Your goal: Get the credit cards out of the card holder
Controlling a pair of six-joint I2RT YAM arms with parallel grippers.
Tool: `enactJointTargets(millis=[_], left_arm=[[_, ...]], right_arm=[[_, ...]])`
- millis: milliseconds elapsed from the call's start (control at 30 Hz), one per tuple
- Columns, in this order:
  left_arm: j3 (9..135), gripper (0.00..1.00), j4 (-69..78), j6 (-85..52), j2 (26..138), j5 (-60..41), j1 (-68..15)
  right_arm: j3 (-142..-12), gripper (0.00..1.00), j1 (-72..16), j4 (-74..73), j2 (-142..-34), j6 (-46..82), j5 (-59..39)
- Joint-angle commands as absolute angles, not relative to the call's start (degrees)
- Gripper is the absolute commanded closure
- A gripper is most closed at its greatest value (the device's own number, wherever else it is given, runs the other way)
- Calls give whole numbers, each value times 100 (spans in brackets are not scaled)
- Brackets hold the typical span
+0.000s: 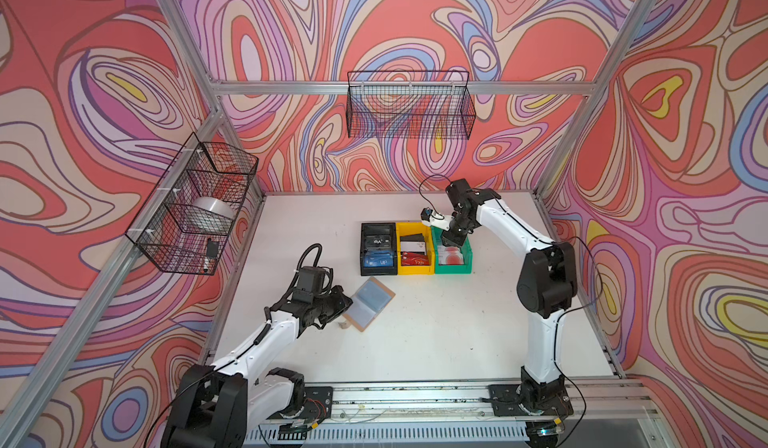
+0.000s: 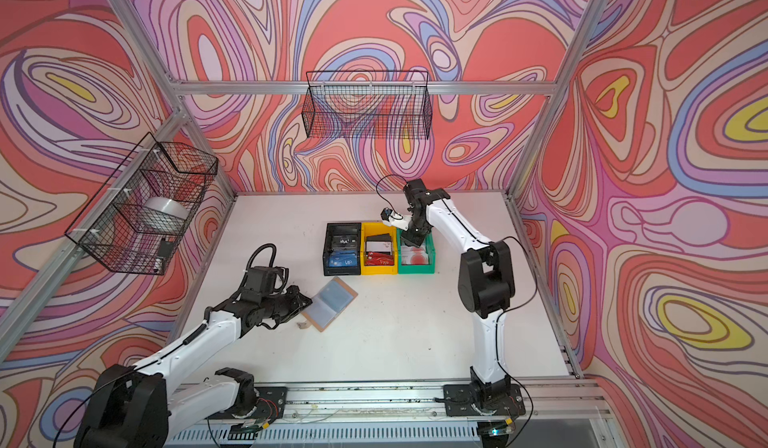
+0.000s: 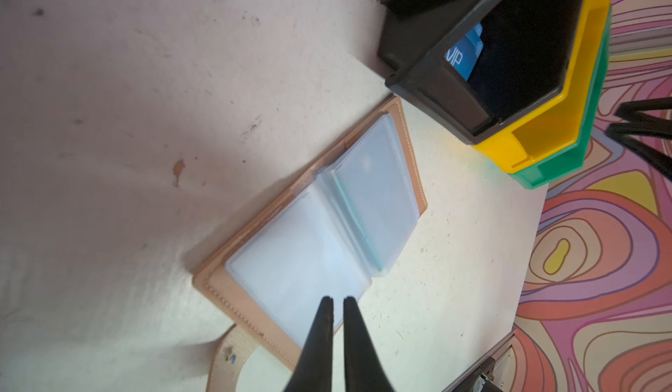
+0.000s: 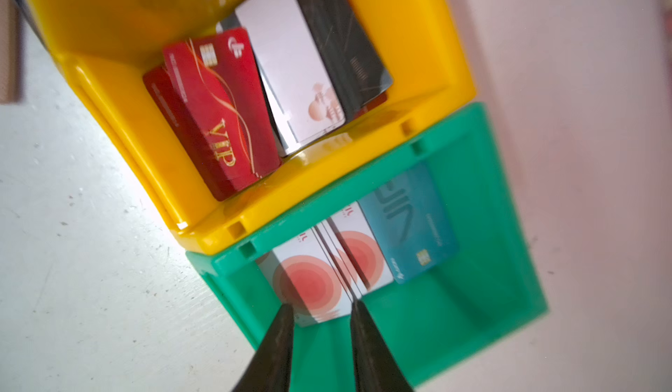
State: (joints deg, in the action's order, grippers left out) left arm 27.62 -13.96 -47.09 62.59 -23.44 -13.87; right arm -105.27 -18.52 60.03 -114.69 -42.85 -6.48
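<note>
Right up against the left wrist cam is the left gripper (image 3: 338,299). Its two black fingers are pinched almost together, just a sliver of gap, with the tips sitting at the edge of a clear sleeve page. I can't tell if it's actually nipping the plastic.

That page belongs to the card holder (image 3: 316,234), which lies spread open on the white table (image 1: 415,333), sleeves facing up and the snap strap (image 3: 232,353) poking out near the fingers. In both top views it's on the near-left side of the three bins, just in front of the black bin (image 1: 377,248) but not touching it.

The right gripper (image 4: 322,304) hangs over the green bin (image 4: 472,197) with its jaws partly apart (not wide), and they don't look clamped on anything. Below it in that bin are pale cards with red circles (image 4: 309,281) and a teal VIP card (image 4: 411,226).

The yellow bin (image 4: 109,15) next door has a red VIP card (image 4: 222,117) plus a white one and a dark one. A blue VIP card (image 3: 463,54) leans inside the black bin.
</note>
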Motion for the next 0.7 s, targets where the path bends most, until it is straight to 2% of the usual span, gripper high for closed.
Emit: enactJointTargets(millis=[0,133,300,500,667], left_arm=[[2859,89,-2198,-4698,6113,-1955,-1356],[2480,88,-1994,-4911,6122,-1938,-1354],[2276,89,-1705,-5027,6304,-1991,-1359],[2274,89,-1774,-4966,6316,-1910,-1361],[2241,89,-1697,-4962,6391,-1868,-1359]], right_arm=[[-10106,70,-2072,5418,-10761,-3316,-1018],[-9361,72,-2631,4987,-10471,-2377,-1889],[-8223,80,-3519,3615,-10503,-1387,-2844],[-7755,88,-4027,2398,-10919,-429,-2891],[-7924,89,-4052,2208,-11320,-235,-2643]])
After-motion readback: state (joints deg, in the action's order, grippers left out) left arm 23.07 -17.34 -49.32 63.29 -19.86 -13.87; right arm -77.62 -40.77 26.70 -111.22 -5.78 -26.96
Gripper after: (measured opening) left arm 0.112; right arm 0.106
